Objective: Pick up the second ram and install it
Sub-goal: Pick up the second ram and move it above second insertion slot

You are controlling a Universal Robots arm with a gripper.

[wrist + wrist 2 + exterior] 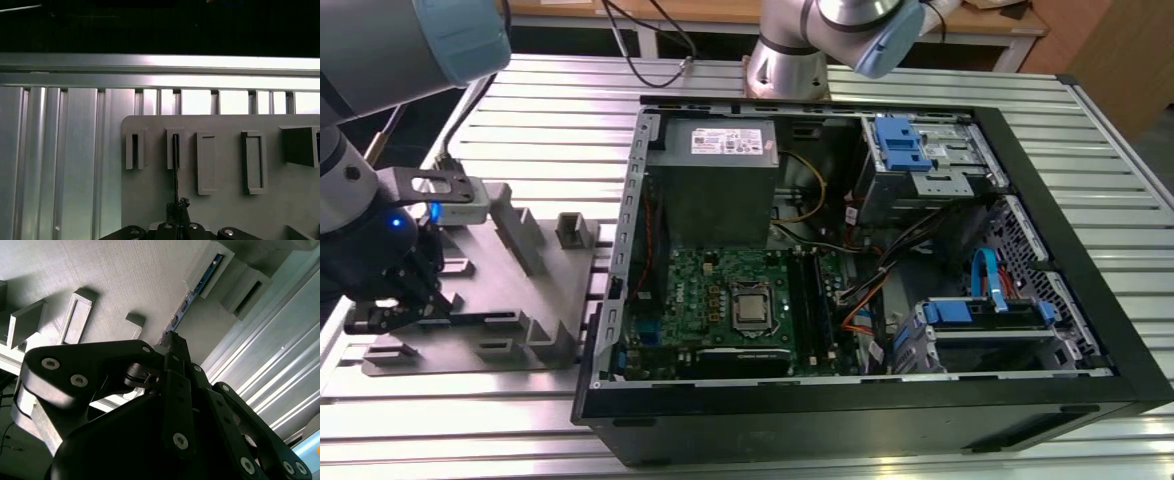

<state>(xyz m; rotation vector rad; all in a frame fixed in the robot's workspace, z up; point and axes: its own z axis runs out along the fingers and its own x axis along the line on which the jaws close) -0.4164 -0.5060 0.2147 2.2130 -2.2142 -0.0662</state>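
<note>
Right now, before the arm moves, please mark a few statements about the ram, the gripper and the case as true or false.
1. The case lies open and the motherboard shows. True.
2. The ram stands on edge in a slot of the fixture. True.
3. The gripper hangs over the motherboard. False: it is at the fixture, on the exterior view's left of the case.
4. The gripper is shut on the ram. True.
5. The ram is seated in the motherboard. False: it is in the fixture.
</note>
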